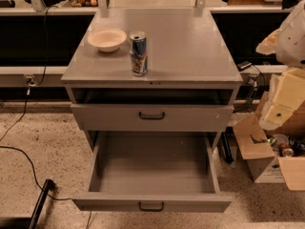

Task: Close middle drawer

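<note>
Camera view, one frame, looking down on a grey table (181,46) with drawers beneath. Item 1: middle drawer (152,168), pulled far out toward the camera, seemingly to its full reach; long plain grey tray, low front panel nearest the camera, small dark bar handle (151,206) at the panel's centre. Item 2: top drawer (152,117), directly above, taller front with a pale chip near its right end, standing slightly out with a dark gap behind it. Item 3: pale bowl (107,38) and upright drink can (138,53) on the table top, just beside each other, not touching. Item 4: gripper (279,109), a pale shape at the right edge of the view, beside the table's right side and above an open cardboard box (259,151) on the speckled floor; well apart from the drawer front and the handle; it is spread fully open. Task status: as things lie, none of the closing is done and nothing touches the drawer. Remaining, by judgement: bring the gripper to the front panel, then push the tray fully in until the panel sits flush beneath the top drawer
</note>
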Motion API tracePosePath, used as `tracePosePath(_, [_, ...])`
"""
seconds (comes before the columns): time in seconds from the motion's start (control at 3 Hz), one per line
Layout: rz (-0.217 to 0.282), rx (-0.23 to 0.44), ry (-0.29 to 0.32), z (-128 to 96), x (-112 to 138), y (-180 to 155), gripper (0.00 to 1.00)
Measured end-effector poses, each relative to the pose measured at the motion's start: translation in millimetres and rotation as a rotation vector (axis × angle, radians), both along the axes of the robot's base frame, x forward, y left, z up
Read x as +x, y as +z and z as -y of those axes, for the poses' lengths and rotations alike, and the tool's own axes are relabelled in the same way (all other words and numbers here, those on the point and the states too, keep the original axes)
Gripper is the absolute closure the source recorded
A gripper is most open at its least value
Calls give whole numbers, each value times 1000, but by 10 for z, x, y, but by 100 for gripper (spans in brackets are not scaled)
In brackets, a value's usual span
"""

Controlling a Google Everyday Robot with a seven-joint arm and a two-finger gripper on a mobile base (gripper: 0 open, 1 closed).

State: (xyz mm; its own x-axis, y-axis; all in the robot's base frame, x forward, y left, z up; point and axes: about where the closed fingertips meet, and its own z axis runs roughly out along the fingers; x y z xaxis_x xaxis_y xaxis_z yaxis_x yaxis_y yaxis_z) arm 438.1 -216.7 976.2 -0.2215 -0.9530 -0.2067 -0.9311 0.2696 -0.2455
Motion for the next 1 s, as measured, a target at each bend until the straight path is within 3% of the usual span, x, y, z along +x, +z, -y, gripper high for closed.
tracePosePath(0.33, [0,0,0,0,0,-1,0])
tracePosePath(0.67, [-21,44,48,-73,86,-387,0])
tracePosePath(1.0, [-10,163,165,-274,-128,-1162,0])
